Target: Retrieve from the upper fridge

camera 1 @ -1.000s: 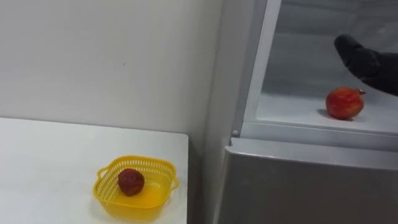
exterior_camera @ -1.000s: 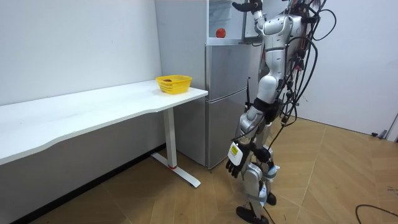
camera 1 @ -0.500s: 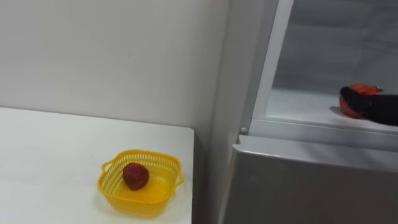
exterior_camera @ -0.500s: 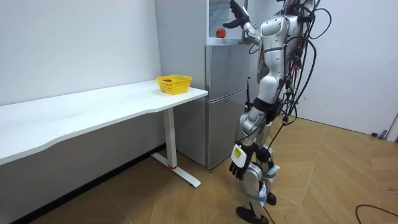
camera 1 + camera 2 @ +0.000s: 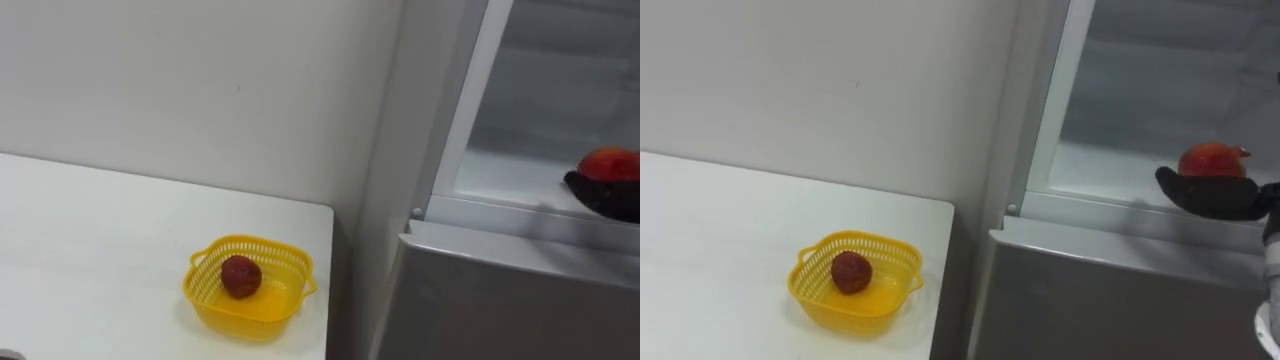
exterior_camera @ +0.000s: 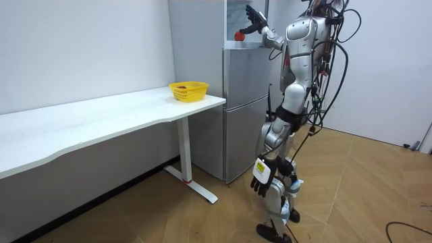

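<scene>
A red round fruit (image 5: 1212,159) lies on the white shelf (image 5: 1105,170) of the open upper fridge compartment. My right hand (image 5: 1215,195), black, reaches in from the right and sits just in front of and below the fruit, covering its lower edge. In the room view that right hand (image 6: 253,19) is raised at the fridge with straight, spread fingers beside the fruit (image 6: 238,34). Whether it touches the fruit I cannot tell. My left hand (image 6: 260,177) hangs relaxed by my leg.
A yellow basket (image 5: 215,255) holding another dark red fruit (image 5: 241,275) stands on the white table (image 5: 90,250) near its corner by the fridge. The shut lower fridge door (image 5: 500,300) lies below the open compartment. I stand close in front of the fridge (image 6: 243,101).
My right hand came down from above the fruit, briefly covered it, and now sits in front of and below it. The eye view has shifted, so everything lies further right.
</scene>
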Robot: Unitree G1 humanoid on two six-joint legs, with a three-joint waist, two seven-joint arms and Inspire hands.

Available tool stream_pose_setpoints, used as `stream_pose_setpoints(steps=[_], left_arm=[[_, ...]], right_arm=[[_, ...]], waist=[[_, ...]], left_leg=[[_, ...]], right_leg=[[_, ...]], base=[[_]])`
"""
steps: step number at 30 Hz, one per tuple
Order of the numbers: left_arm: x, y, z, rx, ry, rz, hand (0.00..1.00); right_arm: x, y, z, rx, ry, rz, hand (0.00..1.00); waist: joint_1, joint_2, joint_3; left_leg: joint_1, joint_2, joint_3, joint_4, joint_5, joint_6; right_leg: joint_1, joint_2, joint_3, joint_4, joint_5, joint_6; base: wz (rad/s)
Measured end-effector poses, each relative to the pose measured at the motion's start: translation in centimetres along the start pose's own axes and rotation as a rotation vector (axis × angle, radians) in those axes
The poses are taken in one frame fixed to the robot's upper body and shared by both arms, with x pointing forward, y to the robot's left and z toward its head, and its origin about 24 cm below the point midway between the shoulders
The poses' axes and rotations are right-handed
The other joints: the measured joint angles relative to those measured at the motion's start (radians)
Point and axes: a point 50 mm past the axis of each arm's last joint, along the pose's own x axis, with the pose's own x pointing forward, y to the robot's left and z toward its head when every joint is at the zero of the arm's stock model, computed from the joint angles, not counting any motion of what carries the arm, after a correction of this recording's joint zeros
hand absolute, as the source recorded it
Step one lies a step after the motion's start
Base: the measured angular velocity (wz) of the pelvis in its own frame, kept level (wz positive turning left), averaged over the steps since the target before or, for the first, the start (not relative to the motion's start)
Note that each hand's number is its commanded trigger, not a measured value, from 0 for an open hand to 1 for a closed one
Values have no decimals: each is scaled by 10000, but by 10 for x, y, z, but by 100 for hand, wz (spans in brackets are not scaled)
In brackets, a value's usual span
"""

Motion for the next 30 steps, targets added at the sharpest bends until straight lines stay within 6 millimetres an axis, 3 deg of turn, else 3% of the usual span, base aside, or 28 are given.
stream_pose_setpoints(steps=[8,13,21,30], left_arm=[[-2,2,-6,55,51,33,0],[-3,2,-12,32,301,-72,0],[-5,0,-20,-101,500,-153,0],[-5,1,-17,-139,362,-83,0]], right_arm=[[14,-5,4,33,63,-254,0],[18,-10,-5,-141,571,-315,0],[17,-13,-22,-56,1393,-73,0],[15,-16,-37,174,2122,236,0]], waist=[[-54,44,-45],[-47,-135,-45],[-45,-151,-65],[-37,26,-65]], left_leg=[[-98,-26,-72,120,7,3],[-144,-63,-149,97,10,10],[-319,-93,-189,134,11,11],[-462,-72,-216,232,11,11]], right_leg=[[-48,-50,-148,169,-15,13],[6,-97,-222,150,-75,24],[-128,-102,-252,131,-76,19],[-222,-93,-311,133,-76,19]], base=[[2],[5],[0],[0]])
